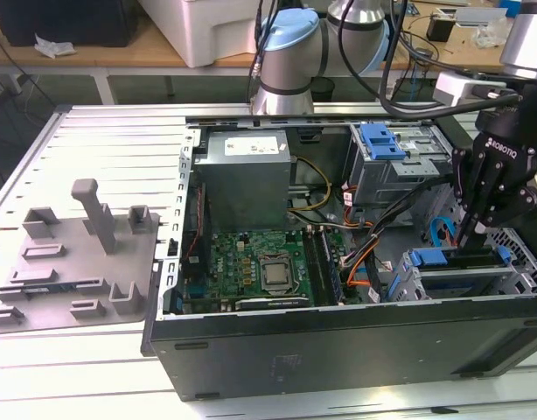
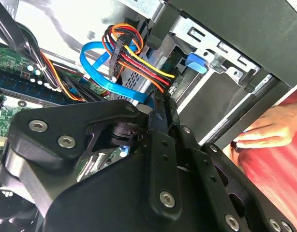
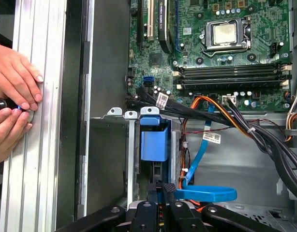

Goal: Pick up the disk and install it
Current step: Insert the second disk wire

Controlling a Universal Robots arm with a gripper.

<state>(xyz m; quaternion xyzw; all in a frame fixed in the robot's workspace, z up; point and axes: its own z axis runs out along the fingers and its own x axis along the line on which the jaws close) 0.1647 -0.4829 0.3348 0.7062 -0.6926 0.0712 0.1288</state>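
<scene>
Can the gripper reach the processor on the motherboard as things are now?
Probably yes: the case lies open, and the processor sits bare, with no cable over it. The gripper hangs over the drive cage.

Disk mostly hidden in its bay beneath end effector; fingertip gap indiscernible.

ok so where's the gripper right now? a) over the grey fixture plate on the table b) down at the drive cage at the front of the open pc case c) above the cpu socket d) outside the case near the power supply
b, in the exterior view the gripper reaches down onto the blue-trimmed drive cage in the corner of the open PC case, well away from the CPU socket and the grey fixture plate.
</scene>
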